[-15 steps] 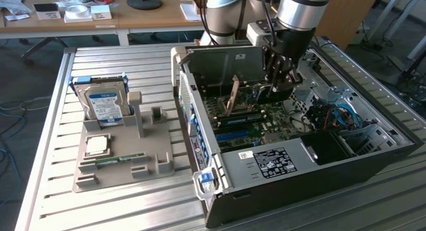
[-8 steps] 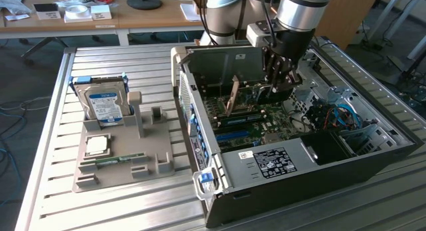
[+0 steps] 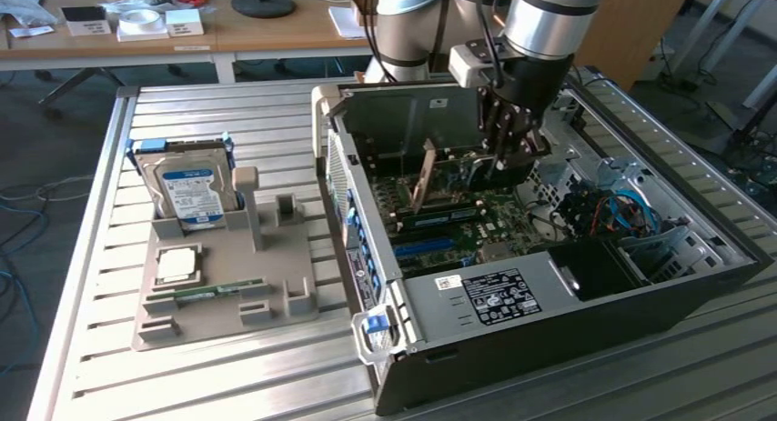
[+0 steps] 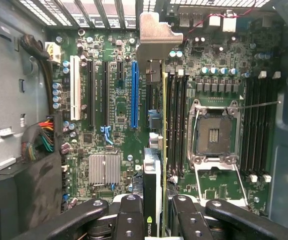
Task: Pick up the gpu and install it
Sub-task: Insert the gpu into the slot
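Tray (image 3: pixel 221 265) matt plastic; gpu (image 4: pixel 153 170) bracket (image 4: pixel 156 31) dull metal.

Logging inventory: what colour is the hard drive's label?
Blue and white; the label shows best in the exterior view.

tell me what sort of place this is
Likely a robotics lab for PC assembly: an open computer case on a slatted aluminium table, a grey fixture holding a hard drive.

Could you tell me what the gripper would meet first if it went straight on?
The graphics card in the gripper would reach the motherboard first, seemingly beside the blue slot; depth is unclear.
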Available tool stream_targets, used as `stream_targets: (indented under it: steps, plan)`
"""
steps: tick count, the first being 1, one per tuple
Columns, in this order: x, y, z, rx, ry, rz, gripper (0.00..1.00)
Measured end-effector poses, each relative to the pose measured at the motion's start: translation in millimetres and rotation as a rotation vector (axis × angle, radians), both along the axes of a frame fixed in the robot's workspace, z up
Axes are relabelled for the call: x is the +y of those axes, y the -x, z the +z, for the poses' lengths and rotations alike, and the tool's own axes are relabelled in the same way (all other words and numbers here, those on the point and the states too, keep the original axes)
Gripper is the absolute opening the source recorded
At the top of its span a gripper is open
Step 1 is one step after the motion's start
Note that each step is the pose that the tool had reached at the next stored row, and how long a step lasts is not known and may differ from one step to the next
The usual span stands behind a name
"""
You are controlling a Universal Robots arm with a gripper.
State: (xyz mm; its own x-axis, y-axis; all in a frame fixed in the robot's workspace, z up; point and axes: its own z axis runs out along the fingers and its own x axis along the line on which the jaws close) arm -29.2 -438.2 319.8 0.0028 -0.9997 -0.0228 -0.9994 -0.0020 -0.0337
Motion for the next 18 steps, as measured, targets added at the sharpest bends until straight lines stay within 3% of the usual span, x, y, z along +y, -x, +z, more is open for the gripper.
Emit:
stream_targets:
  steps: [18]
  plan:
    - [0.0,1.2,-10.4,0.0001,0.0003,0.0,0.27]
